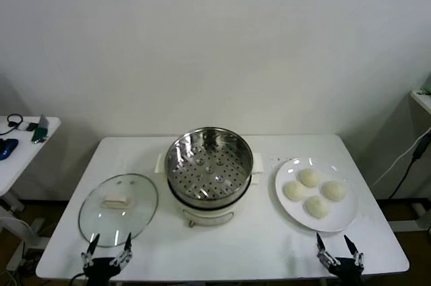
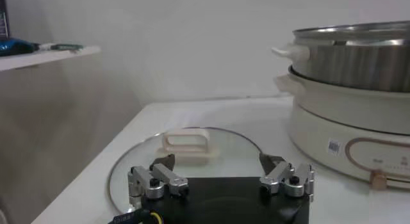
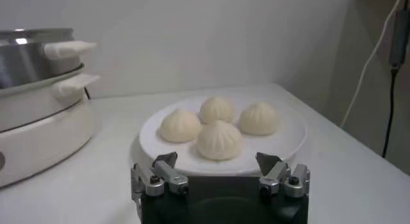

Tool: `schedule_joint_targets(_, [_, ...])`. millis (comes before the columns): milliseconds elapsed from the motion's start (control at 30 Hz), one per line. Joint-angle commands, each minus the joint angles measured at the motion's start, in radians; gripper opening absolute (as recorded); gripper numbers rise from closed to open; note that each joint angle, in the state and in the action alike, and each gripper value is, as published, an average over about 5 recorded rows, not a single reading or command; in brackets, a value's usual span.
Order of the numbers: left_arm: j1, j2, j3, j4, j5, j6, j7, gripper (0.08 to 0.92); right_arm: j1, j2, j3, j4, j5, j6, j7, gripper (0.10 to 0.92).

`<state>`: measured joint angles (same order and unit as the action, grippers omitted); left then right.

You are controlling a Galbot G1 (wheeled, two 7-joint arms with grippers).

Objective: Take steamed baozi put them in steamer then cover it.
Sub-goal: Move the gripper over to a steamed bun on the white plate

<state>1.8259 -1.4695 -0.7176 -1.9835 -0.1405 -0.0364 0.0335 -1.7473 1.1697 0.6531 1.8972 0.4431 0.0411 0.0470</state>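
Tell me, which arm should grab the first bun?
The right. Its open gripper sits just before the plate of buns, while the left gripper faces the lid across the steamer.

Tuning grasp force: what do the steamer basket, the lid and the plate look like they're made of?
Steamer basket: likely polished steel, going by its mirror-like glare and perforated floor; the cream base looks like glossy plastic.
Cover: clear glass, since the table shows through it, with a thin metal-looking rim and a cream handle, probably plastic.
Plate: smooth glossy white, ceramic or melamine; cannot tell which.
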Motion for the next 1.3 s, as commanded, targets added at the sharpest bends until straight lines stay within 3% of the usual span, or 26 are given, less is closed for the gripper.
schedule_joint_targets(33, [0.002, -0.001, 0.0, -0.005, 0.003, 0.001, 0.0, 0.823, 0.181, -0.112, 0.043, 0.049, -0.025, -0.242, 0.031, 0.823])
schedule_joint_targets(167, [-0.001, 0.0, 0.005, -0.011, 0.006, 0.001, 0.0, 0.823, 0.427, -0.293, -0.003, -0.031, 0.008, -0.356, 0.044, 0.823])
schedule_joint_targets(267, [-0.002, 0.002, 0.009, -0.018, 0.008, 0.002, 0.0, 0.823, 0.629, -0.436, -0.099, -0.16, -0.003, -0.392, -0.026, 0.823])
schedule_joint_targets(500, [-0.012, 0.0, 0.022, -0.024, 0.014, 0.002, 0.0, 0.823, 0.98, -0.725, -0.498, -0.404, -0.113, -0.415, -0.423, 0.823])
schedule_joint_targets(667, [-0.022, -0.009, 0.03, -0.022, 0.021, -0.002, 0.001, 0.823, 1.139, -0.84, -0.738, -0.502, -0.293, -0.285, -0.725, 0.823])
schedule_joint_targets(800, [-0.027, -0.011, 0.033, -0.019, 0.022, -0.008, 0.001, 0.823, 1.432, -0.842, -1.032, -0.599, -0.403, -0.146, -0.944, 0.823])
schedule_joint_targets(933, [-0.028, -0.011, 0.032, -0.02, 0.023, -0.013, 0.001, 0.823, 1.809, -0.785, -1.458, -0.68, -0.394, -0.069, -1.101, 0.823])
schedule_joint_targets(1100, [-0.025, -0.014, 0.032, -0.025, 0.028, -0.016, 0.001, 0.823, 2.135, -0.662, -1.856, -0.762, -0.3, -0.061, -1.19, 0.823])
schedule_joint_targets(1300, [-0.013, -0.022, 0.038, -0.029, 0.036, -0.026, 0.0, 0.823, 2.209, -0.507, -2.019, -0.874, -0.243, -0.092, -1.218, 0.823])
